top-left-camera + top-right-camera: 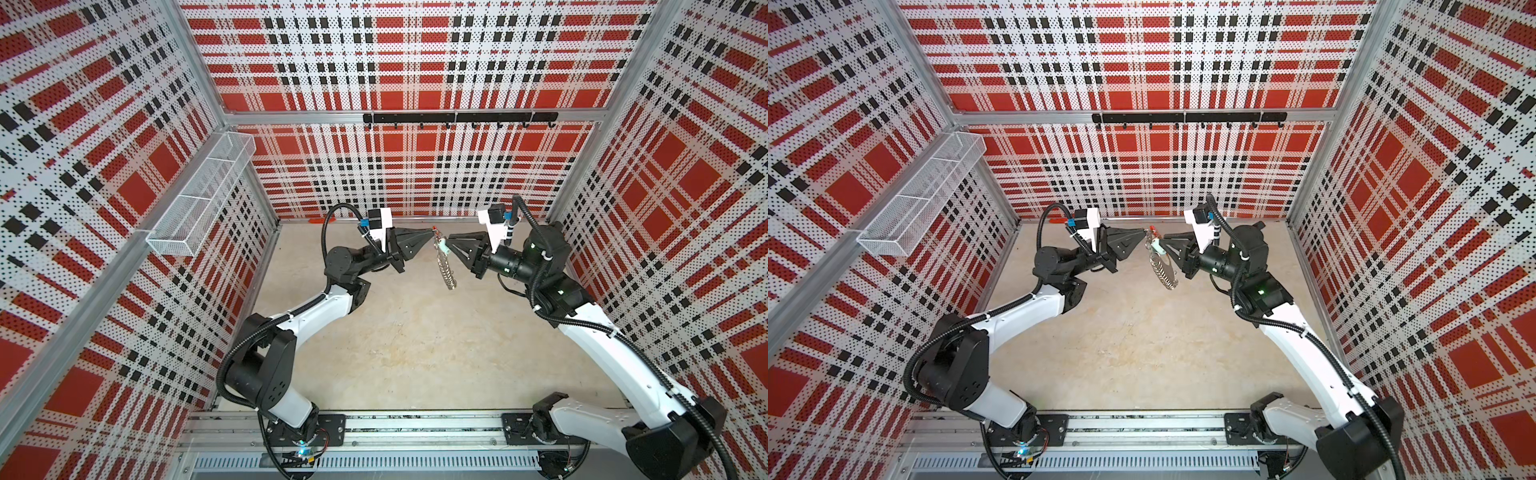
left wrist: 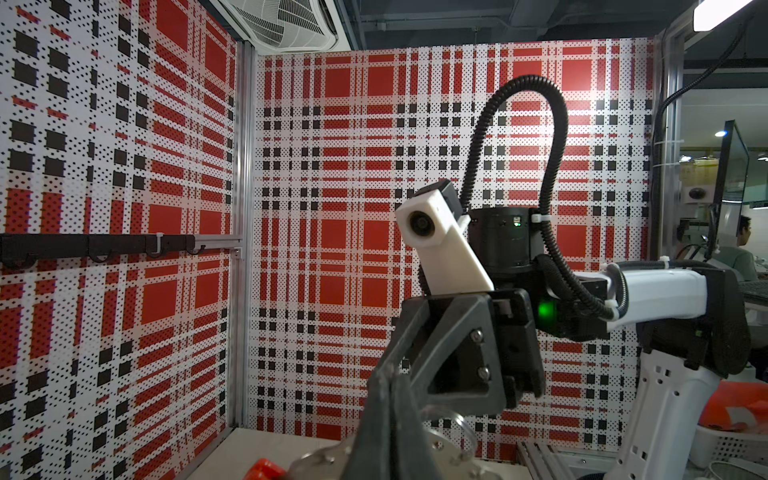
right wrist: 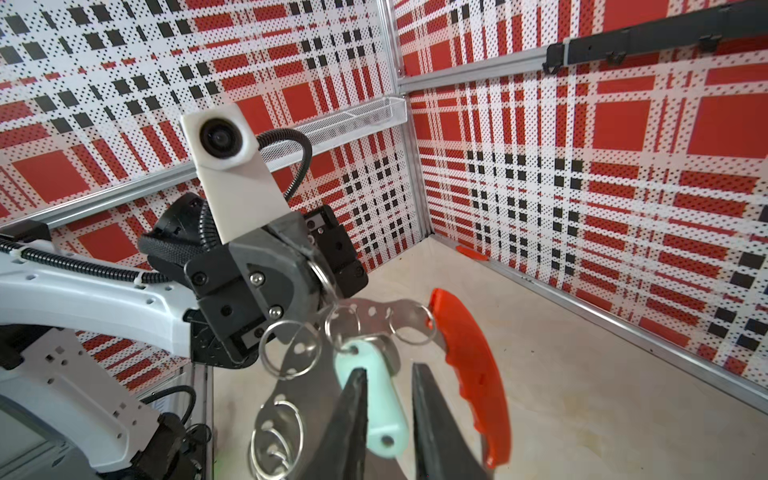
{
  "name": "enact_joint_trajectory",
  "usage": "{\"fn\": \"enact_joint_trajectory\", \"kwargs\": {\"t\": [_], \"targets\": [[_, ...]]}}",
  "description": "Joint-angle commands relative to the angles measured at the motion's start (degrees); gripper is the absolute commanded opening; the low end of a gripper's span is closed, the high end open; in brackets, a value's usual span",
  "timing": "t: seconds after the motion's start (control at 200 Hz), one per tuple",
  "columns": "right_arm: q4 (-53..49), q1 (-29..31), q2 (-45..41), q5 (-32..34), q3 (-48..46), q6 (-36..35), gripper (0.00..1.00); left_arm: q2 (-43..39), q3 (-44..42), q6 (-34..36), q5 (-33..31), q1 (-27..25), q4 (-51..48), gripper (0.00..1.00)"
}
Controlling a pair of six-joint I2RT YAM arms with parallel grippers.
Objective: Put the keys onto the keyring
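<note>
Left gripper [image 1: 428, 236]: jaws clamped on the keyring [image 1: 446, 266] up near its red segment [image 3: 469, 365], so the hoop hangs edge-on in the air above the table [image 1: 415, 345], between the two arms. Right gripper [image 3: 388, 372]: jaws apart, with the teal tag of the keys [image 3: 386, 415] sitting in the gap, not pinched as far as we can tell. In the right wrist view the tag's ring looks threaded onto one of the small wire loops [image 3: 343, 326], but we can't confirm it's fully through. The key blade is mostly hidden behind the tag. Risks as we see them: if the ring is only half on, backing the right arm away could drag it off and drop the keys to the table. A finger snagging a neighbouring loop would swing the hoop and could twist it out of the left jaws' narrow pinch, and then everything falls. We'd retreat straight back, slowly.
</note>
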Motion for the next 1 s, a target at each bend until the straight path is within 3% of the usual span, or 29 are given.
{"fn": "enact_joint_trajectory", "kwargs": {"t": [0.0,0.296,0.531,0.997], "targets": [[1.1,-0.09,-0.4,-0.91,1.44,-0.56,0.24,-0.3,-0.57,-0.76,0.51,-0.15,3.12,0.0],[9.74,0.18,2.74,-7.79,2.01,5.39,0.25,-0.88,-0.98,-1.03,0.89,-0.57,3.34,0.0],[11.41,1.1,4.37,-9.07,2.21,6.24,0.25,-0.78,-0.79,-1.03,1.04,-0.8,3.34,0.0],[11.57,1.33,4.97,-9.96,2.62,6.16,0.12,0.29,0.15,-1.21,1.26,-1.1,3.34,0.0]]}}
